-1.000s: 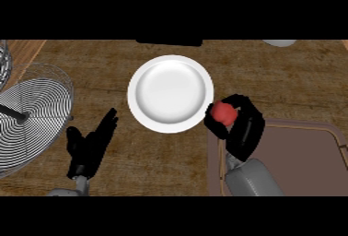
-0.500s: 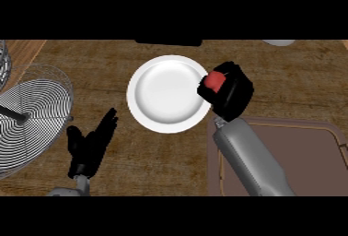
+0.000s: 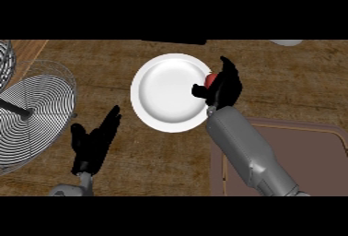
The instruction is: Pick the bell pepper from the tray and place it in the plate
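The right hand [image 3: 221,87] stood just right of centre in the upper half of the frame, at the right rim of the white plate [image 3: 170,92]; its fingers were opening away from the red bell pepper [image 3: 212,78], of which only a small patch showed between the dark fingers and the palm; the thumb reached leftward over the plate's edge, so hand and pepper hung over the rim; whether the pepper touched the plate could not be told. The grey forearm ran from the hand down to the lower right, crossing the far-left corner of the brown tray [image 3: 309,156], which filled the lower right of the frame. The left hand [image 3: 92,143] showed at the lower left, apart from the plate, its fingers straight and pointing toward the upper right, holding nothing. A round wire rack [image 3: 41,115] with close concentric rings lay at the left edge, on the wooden counter [image 3: 292,83]; a pale object [image 3: 287,42] was cut off at the upper right.
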`<state>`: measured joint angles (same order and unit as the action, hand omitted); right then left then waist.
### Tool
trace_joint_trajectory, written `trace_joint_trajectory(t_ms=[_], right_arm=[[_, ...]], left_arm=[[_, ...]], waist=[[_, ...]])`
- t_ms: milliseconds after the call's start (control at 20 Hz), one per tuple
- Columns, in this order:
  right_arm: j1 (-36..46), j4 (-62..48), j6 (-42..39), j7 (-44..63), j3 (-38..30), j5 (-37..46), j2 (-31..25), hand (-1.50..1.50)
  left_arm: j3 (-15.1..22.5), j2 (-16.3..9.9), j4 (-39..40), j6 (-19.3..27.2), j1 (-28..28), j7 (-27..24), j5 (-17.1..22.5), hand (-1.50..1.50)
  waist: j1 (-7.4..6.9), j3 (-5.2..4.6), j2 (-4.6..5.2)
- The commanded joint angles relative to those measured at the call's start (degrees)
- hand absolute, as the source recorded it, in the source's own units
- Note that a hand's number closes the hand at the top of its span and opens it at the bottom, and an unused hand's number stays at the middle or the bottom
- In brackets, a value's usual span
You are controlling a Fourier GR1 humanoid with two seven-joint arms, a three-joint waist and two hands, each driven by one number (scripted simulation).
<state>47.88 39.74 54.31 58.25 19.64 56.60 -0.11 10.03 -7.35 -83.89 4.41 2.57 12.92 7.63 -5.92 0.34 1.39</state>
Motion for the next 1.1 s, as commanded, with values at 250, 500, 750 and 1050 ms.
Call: trace_joint_trajectory(t_ms=[250, 500, 750, 1050], right_arm=[[0.6, 1.0, 19.82, -11.18, 3.44, -11.0, 0.1, -1.5], [-2.39, 4.71, 24.65, -15.68, 3.46, -18.12, 0.09, -1.5], [-9.41, 14.8, 24.55, -19.55, 11.3, -28.01, 0.09, -1.5], [-22.4, 32.66, 17.15, -28.37, 17.37, -30.58, -0.69, -1.5]], left_arm=[[1.66, 1.97, 2.74, 0.64, 0.09, -0.64, -1.59, 0.0], [-0.38, 0.19, 1.22, -0.03, -2.24, 0.12, -0.28, 0.0], [-2.31, -0.18, 1.04, -0.36, -1.66, 1.52, 1.12, 0.0], [-3.15, -0.08, -0.03, 0.91, -4.48, 0.54, 0.12, 0.0]], waist=[[0.68, -0.13, 0.26], [2.68, -0.19, -0.51], [3.86, -0.22, -0.85], [6.01, -0.29, -1.5]])
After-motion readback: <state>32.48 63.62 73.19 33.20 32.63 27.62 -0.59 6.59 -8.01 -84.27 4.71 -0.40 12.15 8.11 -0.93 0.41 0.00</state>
